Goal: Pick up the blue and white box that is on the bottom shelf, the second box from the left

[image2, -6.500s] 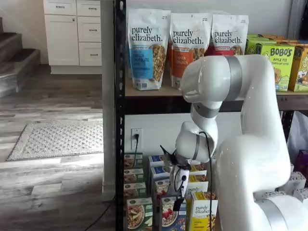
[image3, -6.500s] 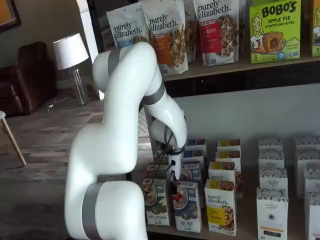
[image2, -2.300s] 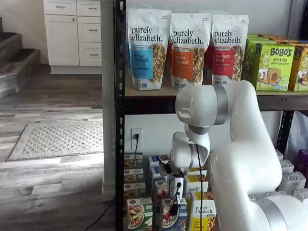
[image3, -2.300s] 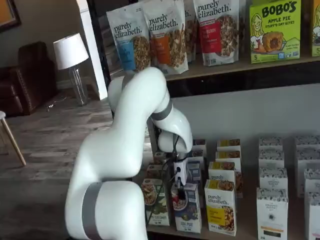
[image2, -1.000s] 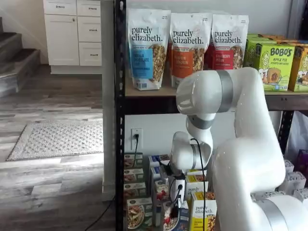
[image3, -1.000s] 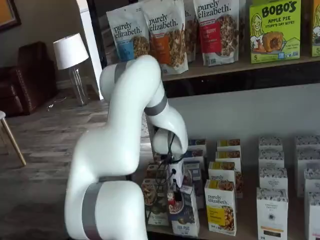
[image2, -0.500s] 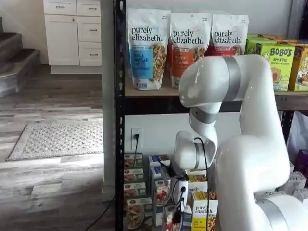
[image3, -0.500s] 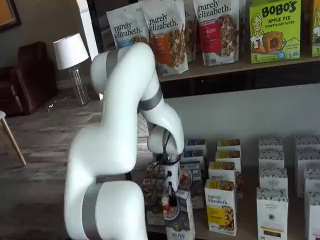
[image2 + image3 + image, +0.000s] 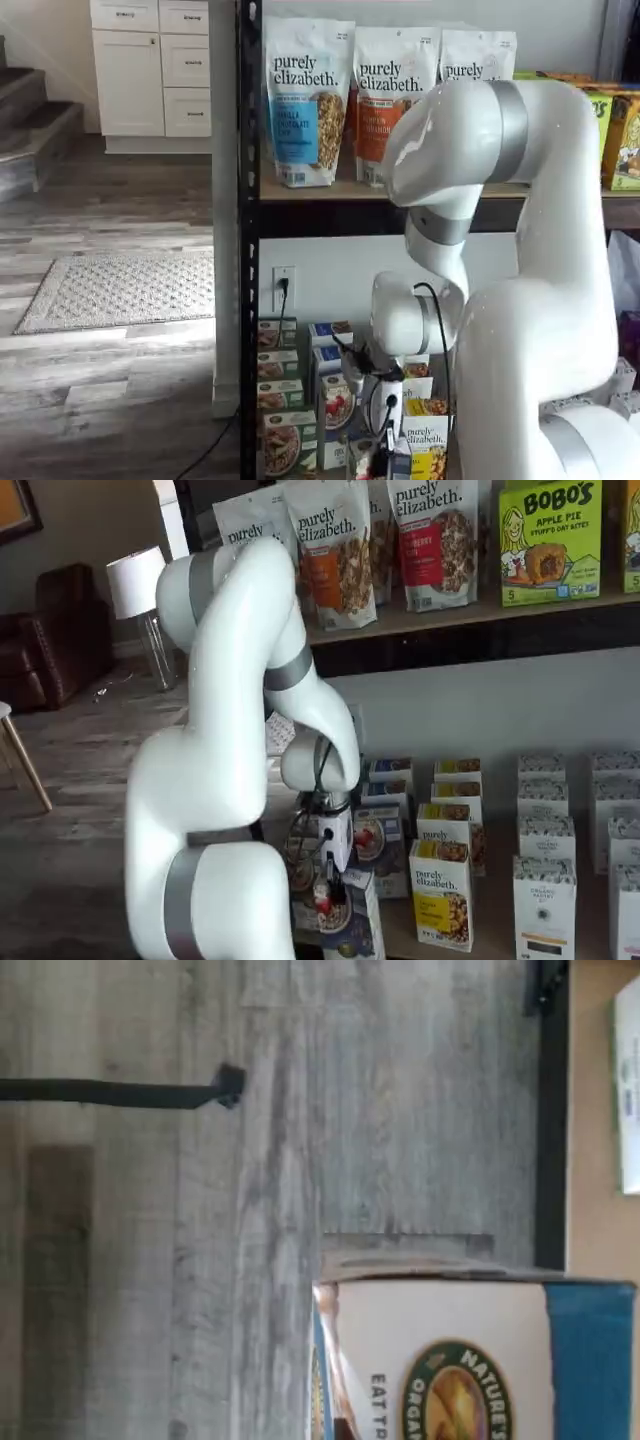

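Observation:
The blue and white box (image 9: 352, 927) hangs tilted in front of the bottom shelf (image 9: 492, 930), out of its row, with its pictured bowl of red berries facing outward. My gripper (image 9: 333, 890) comes down on its top edge and is shut on it. In both shelf views the box sits near the lower edge, and the gripper (image 9: 385, 456) holds the box (image 9: 362, 463) just ahead of the shelf's front row. The wrist view shows the box's white and blue top (image 9: 450, 1360) close up, over grey floorboards.
Green-trimmed boxes (image 9: 283, 440) stand left of the gap, a yellow purely elizabeth box (image 9: 440, 895) and white boxes (image 9: 545, 905) to its right. Granola bags (image 9: 305, 100) line the upper tier. A black rack post (image 9: 248, 250) stands at the left. A black cable (image 9: 120, 1092) crosses the floor.
The gripper closed on the box, then drew it out of the front row, away from the shelf. The arm's elbow has swung higher.

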Controlling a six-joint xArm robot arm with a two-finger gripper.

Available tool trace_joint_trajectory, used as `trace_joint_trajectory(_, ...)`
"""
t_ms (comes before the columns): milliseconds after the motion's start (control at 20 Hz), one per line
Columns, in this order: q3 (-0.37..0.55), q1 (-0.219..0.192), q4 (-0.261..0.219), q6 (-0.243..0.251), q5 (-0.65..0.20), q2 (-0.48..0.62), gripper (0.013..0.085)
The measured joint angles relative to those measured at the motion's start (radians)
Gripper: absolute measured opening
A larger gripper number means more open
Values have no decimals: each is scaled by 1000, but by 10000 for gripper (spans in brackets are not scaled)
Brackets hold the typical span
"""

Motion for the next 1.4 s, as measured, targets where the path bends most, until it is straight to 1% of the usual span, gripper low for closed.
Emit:
trace_joint_trajectory(100,42,1,-21,21,-4,-40,450)
trace_joint_trajectory(250,94,-1,-72,69,27,-105,450)
trace_joint_trajectory(350,128,0,-86,83,42,-152,450)
trace_joint_trajectory(450,160,4,-79,80,59,-201,450)
trace_joint_trajectory(600,198,11,-56,67,95,-277,450)
trace_joint_trajectory(650,206,13,-58,72,109,-300,450)
trace_joint_trajectory(800,230,25,-83,108,145,-367,450)
trace_joint_trajectory(950,245,40,-67,111,202,-432,450)
trace_joint_trajectory(1000,252,44,-68,116,207,-450,450)
trace_joint_trajectory(1200,273,56,-90,148,235,-511,450)
trace_joint_trajectory(1300,286,60,-84,149,254,-555,450)
trace_joint_trajectory(1400,298,62,-69,139,274,-597,450)
